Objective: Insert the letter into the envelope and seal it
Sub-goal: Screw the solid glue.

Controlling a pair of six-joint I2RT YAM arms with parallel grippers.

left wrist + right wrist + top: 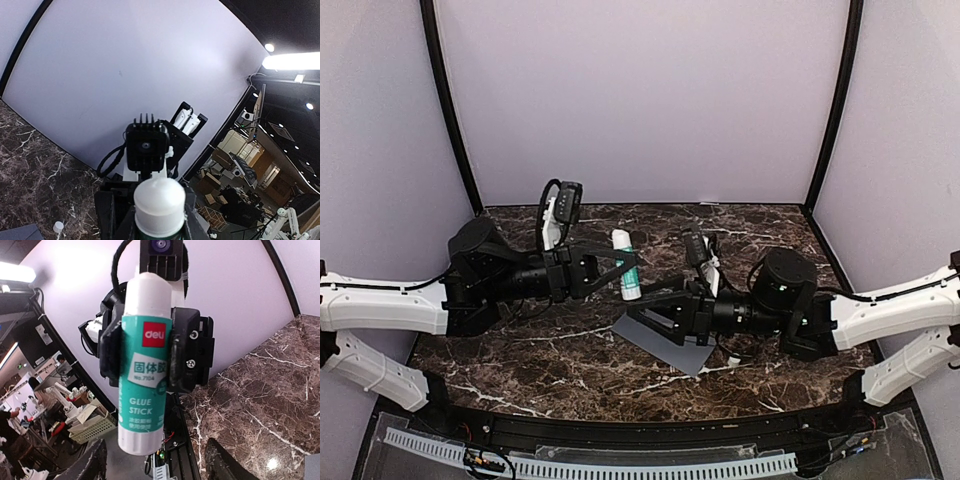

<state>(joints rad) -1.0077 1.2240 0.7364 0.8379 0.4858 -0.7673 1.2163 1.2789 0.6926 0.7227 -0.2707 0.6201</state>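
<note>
— Where are we seeing the envelope (pixel 685 355)?

— It is lying flat on the dark marble tabletop (pixel 550 360), near the middle and a little toward the right arm. We are also catching one grey corner of it at the bottom edge of the left wrist view.

— And the letter?

— It is not showing in any view, and we cannot tell whether it is inside.

— What is the right pincer (pixel 645 312) doing?

— It is hovering over the envelope's left part. In its own wrist view its fingers (pixel 95 465) are standing wide apart with nothing between them. No fingertip is touching the paper.

— And the left pincer (pixel 620 262)?

— It is clamping a white and teal glue stick (pixel 631 283) by its body, just beyond the envelope's far edge. The stick is side-on to the right wrist camera, filling the middle of that view.

— Anything else nearby?

— A small white cap (pixel 58 227) is standing on the tabletop close to the envelope's corner.
</note>
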